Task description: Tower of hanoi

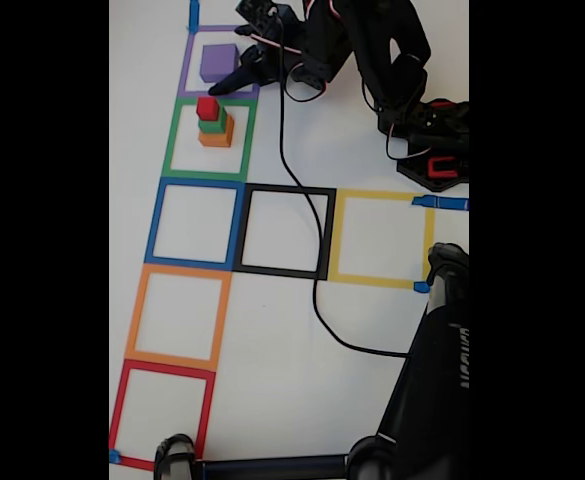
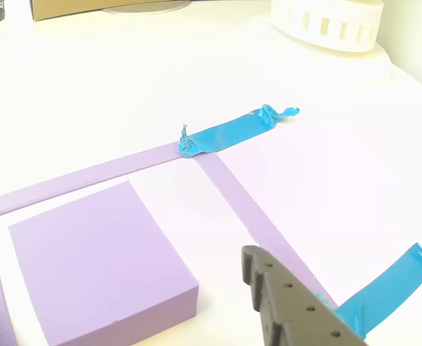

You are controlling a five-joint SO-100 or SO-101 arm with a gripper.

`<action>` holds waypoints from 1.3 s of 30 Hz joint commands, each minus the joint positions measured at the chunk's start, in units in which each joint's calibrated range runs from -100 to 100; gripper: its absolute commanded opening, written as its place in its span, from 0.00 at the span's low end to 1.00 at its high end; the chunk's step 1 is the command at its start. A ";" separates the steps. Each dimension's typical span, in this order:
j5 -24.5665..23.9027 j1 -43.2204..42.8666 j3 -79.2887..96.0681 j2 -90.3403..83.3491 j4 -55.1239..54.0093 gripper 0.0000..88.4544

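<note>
White bench [image 1: 292, 330] carries taped squares in a row, each a slot for the stacking puzzle. The purple block [image 1: 218, 62], the widest piece, lies alone in the purple square [image 1: 186, 70], likely set as a base, while the red cube [image 1: 207, 107] sits on a green block [image 1: 211, 125] on an orange one [image 1: 216, 137] inside the green square [image 1: 177, 140]. My arm folds low, my gripper [image 1: 240, 82] near the purple block's corner; I cannot tell how the jaws stand.

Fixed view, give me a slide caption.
Robot hand beside purple block in purple square; red-green-orange stack waits in green square.
</note>
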 commanded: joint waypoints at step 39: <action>0.00 -3.13 -5.20 2.33 1.41 0.44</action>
